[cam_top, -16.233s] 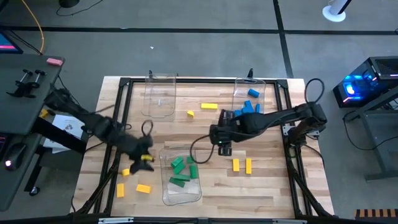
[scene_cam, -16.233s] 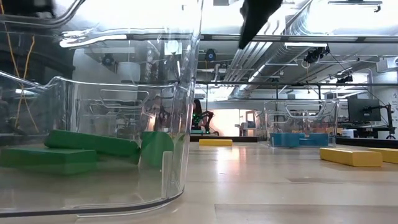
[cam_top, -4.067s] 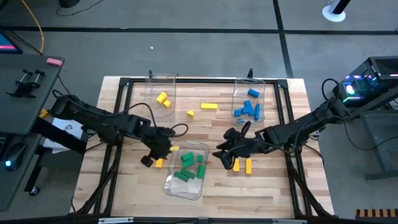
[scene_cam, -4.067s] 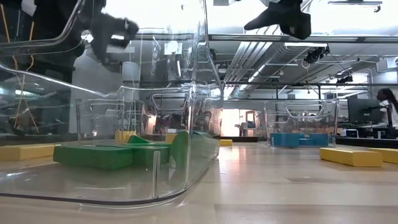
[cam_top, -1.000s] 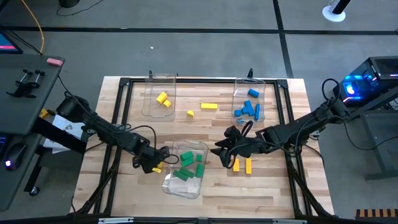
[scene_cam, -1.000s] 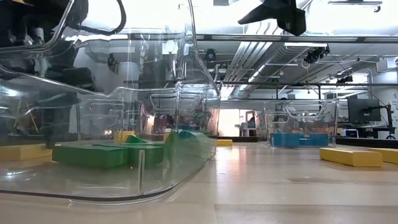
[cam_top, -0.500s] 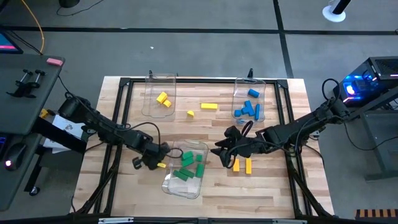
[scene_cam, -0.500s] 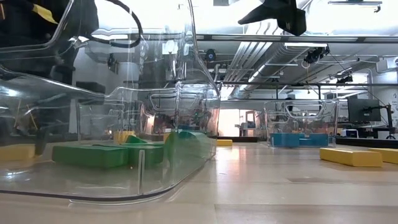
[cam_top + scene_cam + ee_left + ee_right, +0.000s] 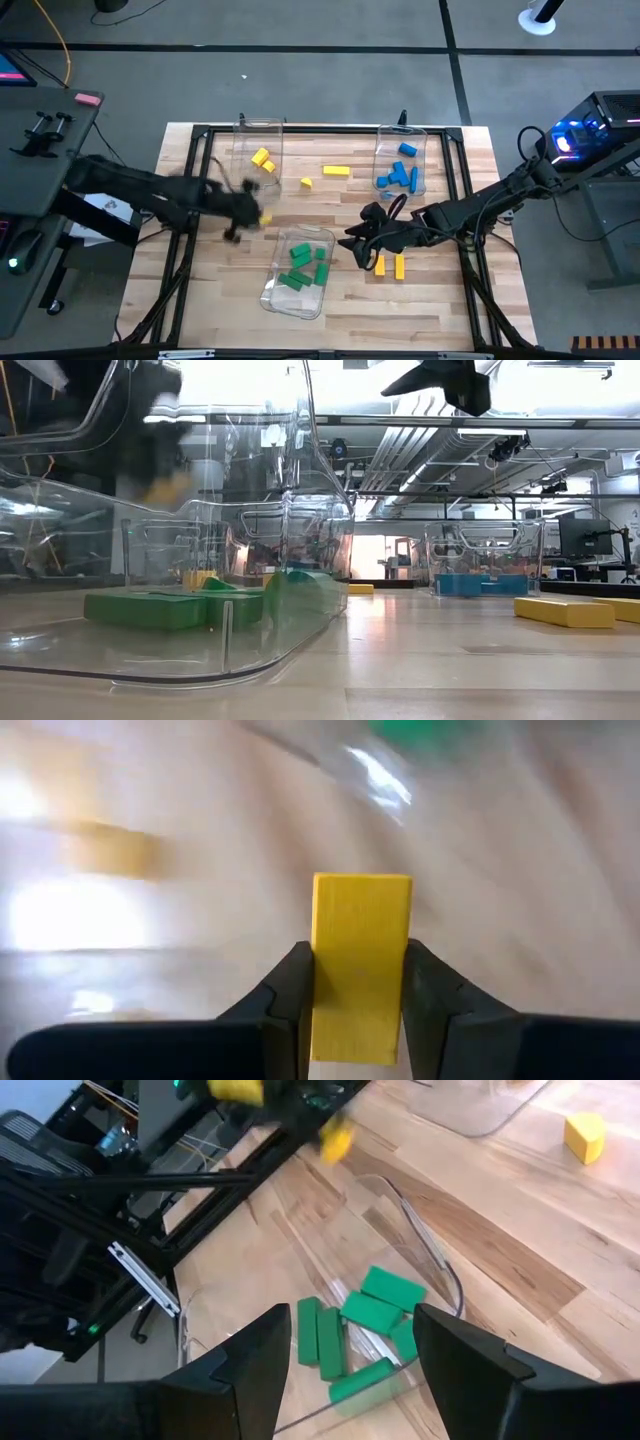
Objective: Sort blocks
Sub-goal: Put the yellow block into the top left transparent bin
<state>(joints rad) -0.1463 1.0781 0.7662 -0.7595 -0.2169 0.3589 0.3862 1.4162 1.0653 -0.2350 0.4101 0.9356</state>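
My left gripper (image 9: 252,212) is shut on a yellow block (image 9: 360,920), a short bar, and hangs blurred above the table between the far-left bin (image 9: 255,160) and the near bin (image 9: 298,272). The far-left bin holds yellow blocks (image 9: 262,158), and the near bin holds several green blocks (image 9: 372,1325). My right gripper (image 9: 358,245) stands open above the table's middle, just left of two loose yellow bars (image 9: 390,265) lying flat. Blue blocks (image 9: 400,172) lie in the far-right bin (image 9: 402,150). My left gripper pinches the yellow bar by its two long sides (image 9: 318,982) between the two fingers (image 9: 290,995). The bar lies along the fingers and sticks out past their tips. It is lifted clear of the table.
A yellow bar (image 9: 335,171) and a small yellow piece (image 9: 306,182) lie loose between the two far bins. A black frame (image 9: 200,135) runs along the table's edges. The near bin fills the left of the low view (image 9: 200,610).
My left gripper has shut on the yellow bar that lay on the table left of the near bin. It has lifted the bar clear and swung quickly toward the far edge and the far-left bin. My right gripper has moved a short way sideways and slightly up.
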